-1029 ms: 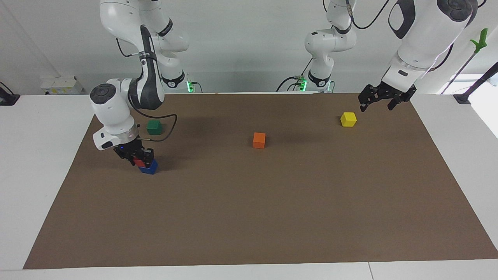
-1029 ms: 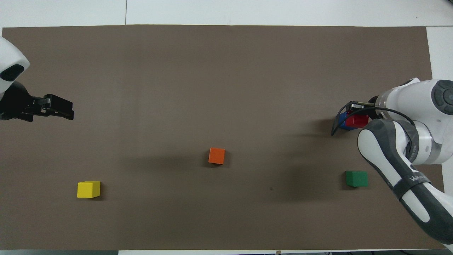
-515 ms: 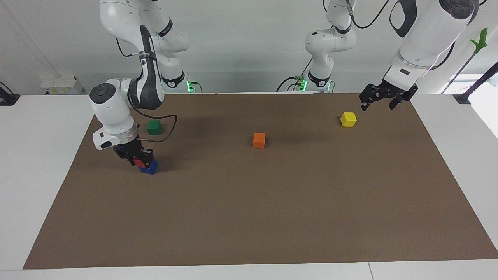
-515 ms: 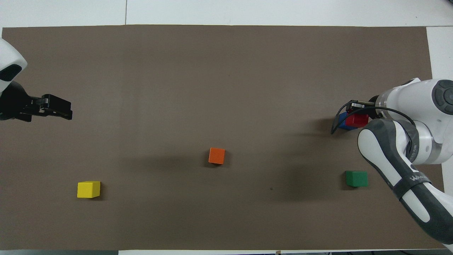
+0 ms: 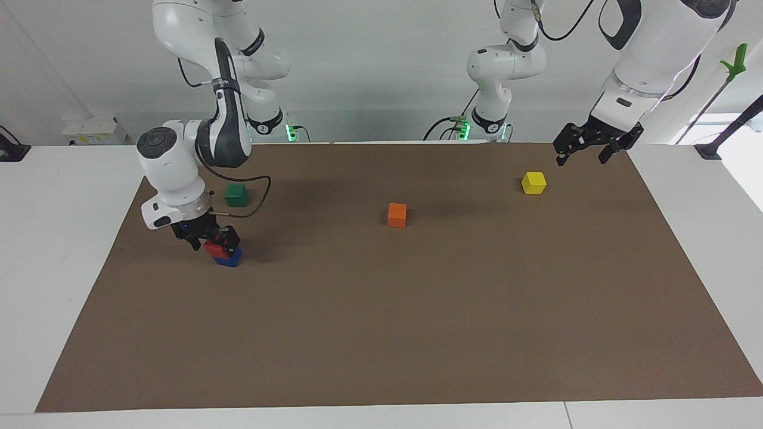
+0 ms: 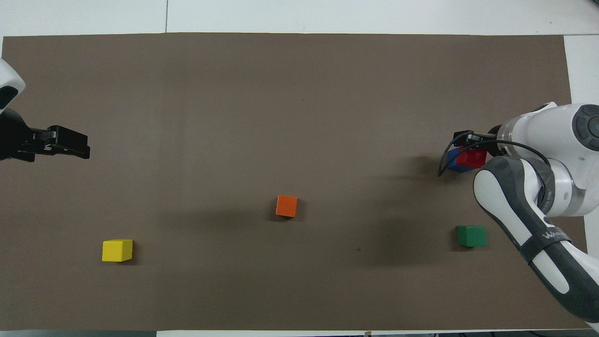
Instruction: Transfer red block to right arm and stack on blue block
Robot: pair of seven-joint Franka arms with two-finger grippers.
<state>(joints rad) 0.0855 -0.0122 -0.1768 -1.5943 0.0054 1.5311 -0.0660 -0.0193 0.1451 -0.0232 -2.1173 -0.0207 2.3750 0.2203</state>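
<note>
Your right arm [image 6: 529, 206] half hides the red block [image 5: 214, 248] on the blue block [image 5: 229, 258], right gripper [image 5: 208, 235] spread just above, left gripper [image 5: 587, 146] wide over the mat's [image 5: 417, 333] left side, green cube [image 5: 236, 194] near.

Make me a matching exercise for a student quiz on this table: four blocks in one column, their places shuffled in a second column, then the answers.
Things:
1. red block
2. green block
3. orange block
4. yellow block

Places:
A. near the middle of the mat, alone
B. on top of the blue block
C. toward the left arm's end, near the left gripper
D. toward the right arm's end, nearer to the robots than the stack

Pairs: 1-B, 2-D, 3-A, 4-C
</note>
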